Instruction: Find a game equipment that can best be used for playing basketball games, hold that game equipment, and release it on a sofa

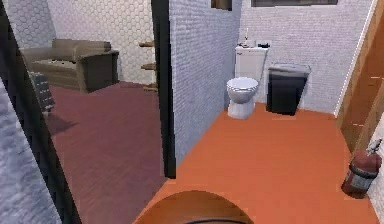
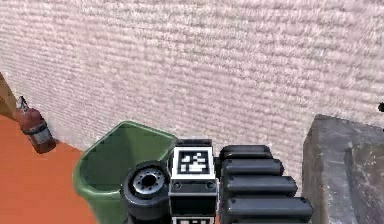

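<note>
Through the doorway at the forward view's left stands 1 brown sofa [image 1: 75, 62]; 1 toilet [image 1: 242, 95] ahead; 1 green bin [image 2: 100, 172] sits behind the gripper [image 2: 148, 187]; I cannot tell whether it holds anything.

Arm [image 2: 255, 185]: black, ribbed, stacked segments. White square tag [image 2: 193, 163] with black marks at its end; round black hub [image 2: 148, 186] beside it.

Looks like a home's bathroom: white toilet [image 1: 242, 95], dark bin [image 1: 286, 88] just right of it. Opens left of the toilet, past a dividing wall [image 1: 195, 70], onto a room with a brown sofa [image 1: 72, 62].
</note>
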